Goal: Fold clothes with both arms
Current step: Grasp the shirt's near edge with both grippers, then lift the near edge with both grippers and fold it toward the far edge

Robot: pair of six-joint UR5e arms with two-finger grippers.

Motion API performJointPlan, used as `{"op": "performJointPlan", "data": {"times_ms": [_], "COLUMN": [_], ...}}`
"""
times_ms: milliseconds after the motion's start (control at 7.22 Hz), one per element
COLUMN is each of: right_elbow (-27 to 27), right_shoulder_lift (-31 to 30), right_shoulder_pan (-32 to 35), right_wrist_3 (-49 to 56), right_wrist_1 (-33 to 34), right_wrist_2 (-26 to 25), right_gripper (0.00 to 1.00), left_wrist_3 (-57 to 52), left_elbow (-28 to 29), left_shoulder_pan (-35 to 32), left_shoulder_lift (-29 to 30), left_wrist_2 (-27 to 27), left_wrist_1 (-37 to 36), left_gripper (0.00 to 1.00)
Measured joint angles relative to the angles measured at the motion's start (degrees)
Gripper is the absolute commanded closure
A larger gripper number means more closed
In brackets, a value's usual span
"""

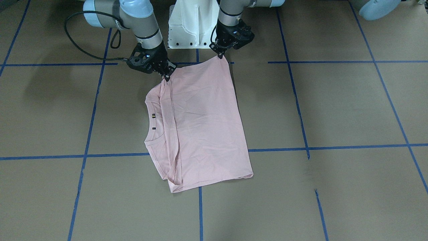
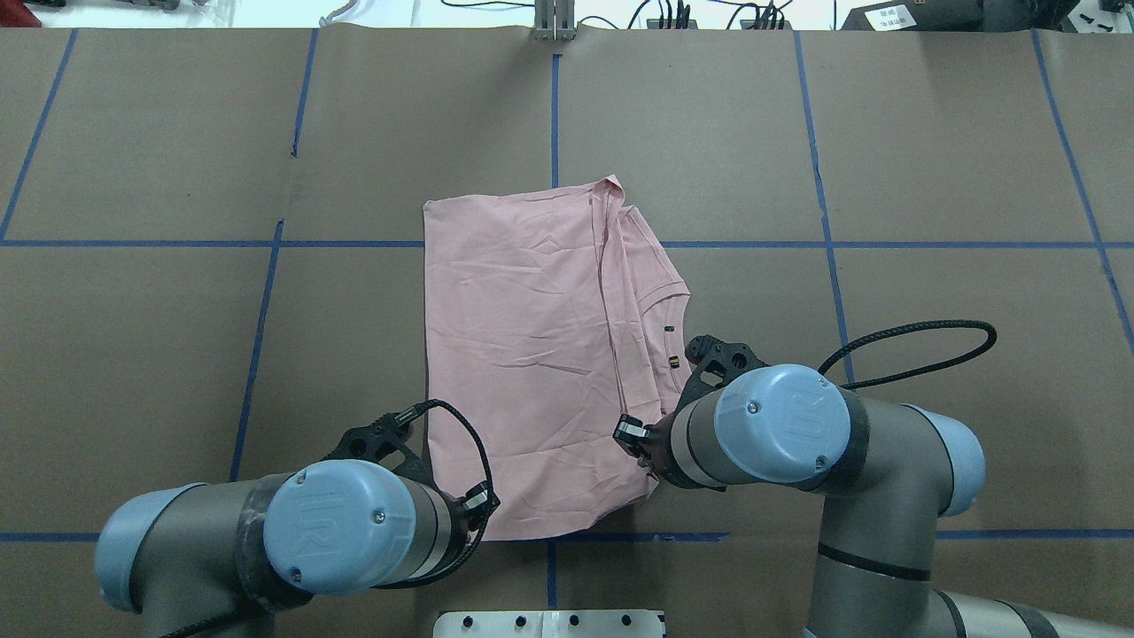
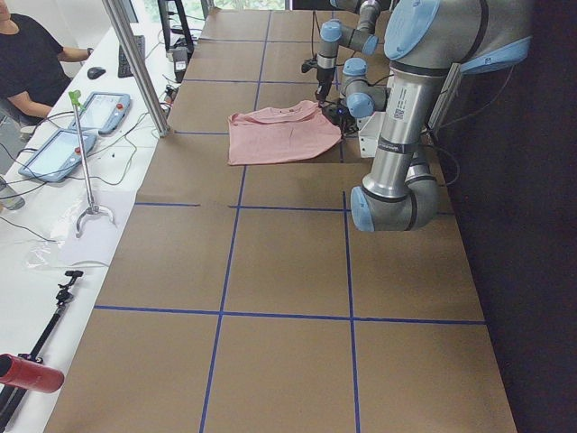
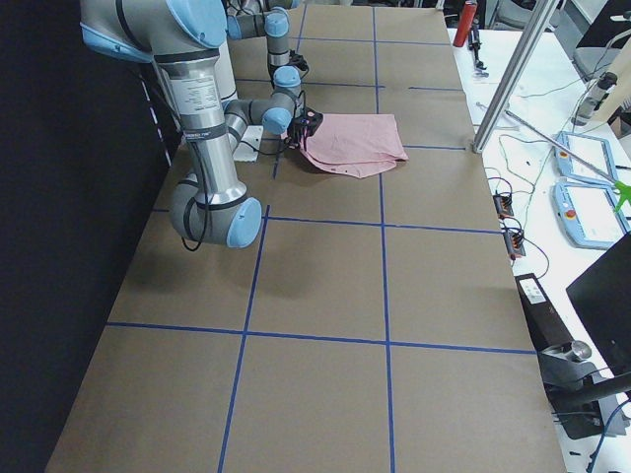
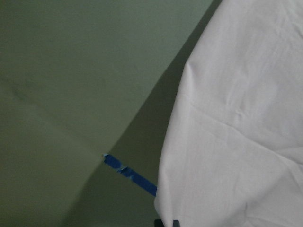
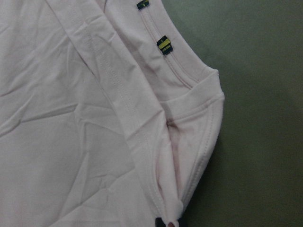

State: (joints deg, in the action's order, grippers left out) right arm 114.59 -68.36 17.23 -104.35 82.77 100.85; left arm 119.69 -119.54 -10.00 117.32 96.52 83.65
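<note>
1. Table point(image 2: 133, 177): brown paper top w/ a grid of blue tape lines point(image 2: 554, 115). White base point(image 2: 549, 623) sits at the near edge, centre.
2. Left arm point(image 2: 337, 523): comes in from near-left, wrist bent down over the shirt's near-left corner.
3. Left gripper point(image 1: 220, 55): fingers pinched together on that corner. The cloth rises to a small peak there, off the table. Wrist cam shows pink fabric running right up to the fingertips, bare table to its left.
4. Shirt point(image 2: 532, 354): pale pink tee, mid-table, just beyond the base and between both arms.
   - It's folded over itself, w/ a plain creased panel on top.
   - That panel's stitched edge runs near-to-far, just left of the neck opening.
   - The far edge lies flat on the paper; the near edge is held up at both corners.
5. Collar point(image 2: 678, 310): ribbed, on the shirt's right side, w/ the curve opening to the right. A small striped label point(image 6: 164, 45) is on the band, and a second tiny one is further along it.
6. Right gripper point(image 1: 166, 77): closed on the near-right corner, next to the collar end. The cloth is gathered into long folds below the pinch.
7. Right arm point(image 2: 780, 425): comes in from near-right, wrist above the shirt's near-right edge. A black cable point(image 2: 939, 324) loops out to the right above the table.
</note>
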Motion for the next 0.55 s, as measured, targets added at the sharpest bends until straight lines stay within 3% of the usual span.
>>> {"op": "performJointPlan", "data": {"times_ms": [277, 554], "right_elbow": [0.2, -0.8], "right_shoulder_lift": [0.3, 0.8], "right_shoulder_pan": [-0.2, 3.4], "right_wrist_3": [0.4, 0.8], "right_wrist_1": [-0.5, -2.7], "right_wrist_2": [-0.2, -0.6], "right_gripper": [1.0, 1.0], "left_wrist_3": [-0.7, -4.5], "left_elbow": [-1.2, -0.4], "left_shoulder_pan": [-1.5, -7.2], "left_shoulder_lift": [0.4, 1.0], "left_wrist_2": [0.0, 0.1], "left_wrist_1": [-0.6, 1.3], "left_gripper": [1.0, 1.0]}}
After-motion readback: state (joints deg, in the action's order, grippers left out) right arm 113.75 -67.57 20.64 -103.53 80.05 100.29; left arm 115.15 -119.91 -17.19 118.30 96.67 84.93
